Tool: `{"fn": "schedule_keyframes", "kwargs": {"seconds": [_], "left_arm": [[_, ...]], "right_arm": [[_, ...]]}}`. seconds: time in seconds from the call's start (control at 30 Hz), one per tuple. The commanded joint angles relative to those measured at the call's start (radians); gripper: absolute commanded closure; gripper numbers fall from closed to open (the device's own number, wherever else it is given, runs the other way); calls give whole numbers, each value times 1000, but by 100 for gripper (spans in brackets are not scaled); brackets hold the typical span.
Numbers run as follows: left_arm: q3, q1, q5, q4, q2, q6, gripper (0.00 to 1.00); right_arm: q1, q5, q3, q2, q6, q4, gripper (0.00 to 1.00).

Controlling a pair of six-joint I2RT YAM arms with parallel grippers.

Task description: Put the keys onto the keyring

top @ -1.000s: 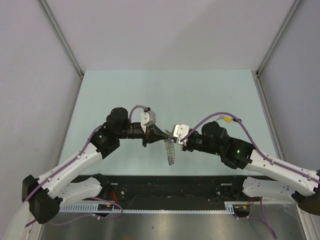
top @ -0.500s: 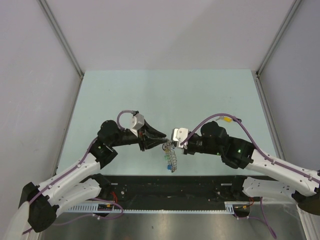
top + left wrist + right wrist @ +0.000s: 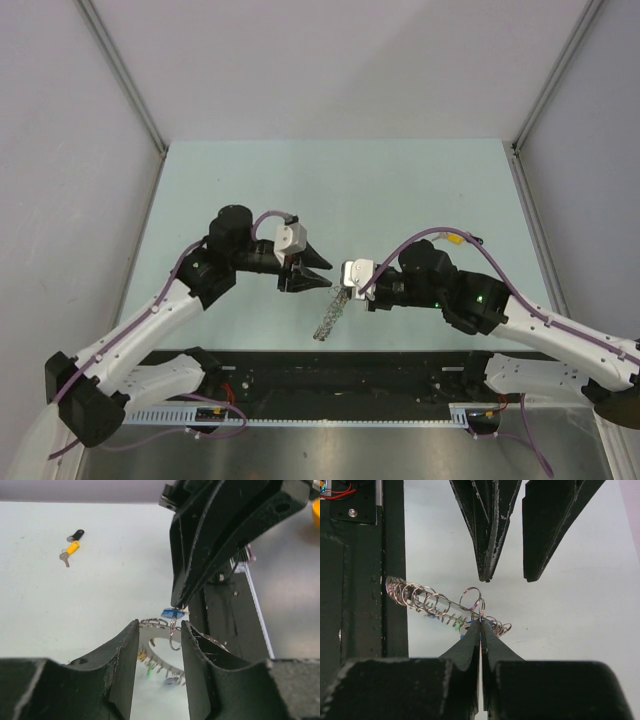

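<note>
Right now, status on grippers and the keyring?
Right gripper shut on keyring, ring dangling. Left gripper open, facing it, no contact. Two loose keys on table, yellow and black heads. Nothing else between grippers.

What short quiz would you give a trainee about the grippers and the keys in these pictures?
1. True or false: the left gripper is open.
2. What hangs from the shut right gripper? A: the keyring. B: a cable. C: nothing.
3. Fill in: of the loose keys on the table, one has a yellow head and the other a ____ head.
Key: 1 true; 2 A; 3 black.
</note>
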Motion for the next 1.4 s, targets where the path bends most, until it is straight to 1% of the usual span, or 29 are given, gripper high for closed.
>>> {"fn": "schedule_keyframes", "kwargs": {"seconds": [0.0,0.17,0.27,0.33,0.4,0.53,0.63,0.73,0.77,0.87,0.9,0.97,1.0,1.07,1.1,1.13,1.17,1.2,1.23,1.27,1.3,1.33,1.37], "left_arm": [[121,4,122,-286,63,280,57],[190,-13,145,-412,155,375,59],[217,-47,129,-438,190,400,60],[226,-67,127,-441,206,404,61],[230,-71,136,-443,218,403,63],[224,-78,149,-427,216,391,65],[221,-84,150,-418,219,383,69],[221,-88,156,-416,225,374,79],[220,-88,159,-409,226,369,86],[211,-88,149,-383,222,336,100],[204,-88,142,-374,218,307,100],[175,-88,132,-323,192,271,100],[162,-88,123,-299,175,224,100],[108,-85,95,-196,123,162,100],[90,-84,86,-158,106,91,100],[73,-82,70,-74,89,52,100],[36,-81,60,-29,54,-26,100],[17,-81,52,16,39,-57,100],[-4,-81,52,132,25,-92,100],[-51,-81,43,195,2,-182,100],[-75,-82,34,311,-6,-224,100],[-114,-82,12,364,-14,-258,100],[-131,-84,-2,411,-21,-322,100]], "right_arm": [[5,-23,62,-1,-18,35,100],[6,-30,64,-2,-20,31,100],[5,-33,66,1,-20,28,100],[5,-34,66,2,-20,26,100],[6,-34,66,4,-18,26,100],[5,-34,67,7,-18,23,100],[8,-36,66,10,-18,26,100],[8,-37,66,11,-18,28,100],[8,-37,66,11,-17,26,100],[11,-31,66,8,-12,20,100],[9,-28,67,8,-11,16,100],[9,-7,66,-5,-6,-1,100],[9,1,66,-12,2,-7,100],[11,29,64,-31,9,-30,100],[9,38,62,-39,17,-38,100],[9,47,58,-48,23,-44,100],[9,52,55,-65,29,-46,100],[9,53,40,-73,40,-44,100],[9,53,33,-78,48,-43,100],[11,52,24,-84,52,-35,100],[11,44,7,-88,66,-29,100],[11,39,-3,-90,72,-12,100],[12,35,-13,-94,81,-1,100]]}}
